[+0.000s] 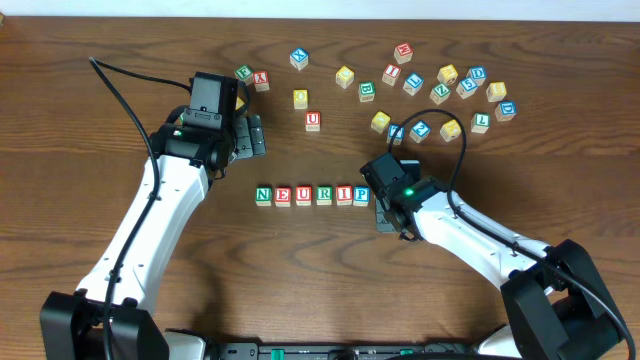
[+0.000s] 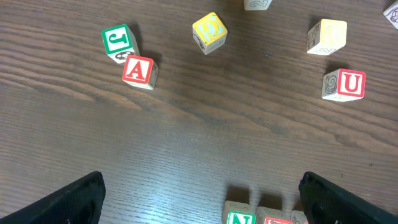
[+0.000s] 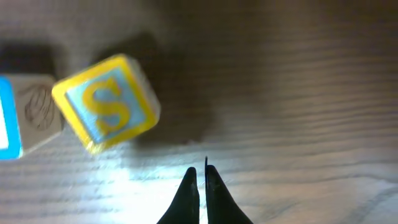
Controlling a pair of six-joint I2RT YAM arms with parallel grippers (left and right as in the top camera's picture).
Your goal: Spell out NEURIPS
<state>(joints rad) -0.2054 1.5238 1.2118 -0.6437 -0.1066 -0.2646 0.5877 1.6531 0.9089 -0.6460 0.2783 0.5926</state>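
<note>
While askew, S cube (image 3: 106, 102) ahead-left of right tool (image 3: 200, 179) (apart).

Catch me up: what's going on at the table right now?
The arms are spelling with letter cubes. The row so far reads N, E, U, R, I, P. The yellow S cube sits beside the P cube but skewed, not squared up with it. The right end effector is shut and empty, close to the S cube. The left end effector is open and holds nothing.
</note>
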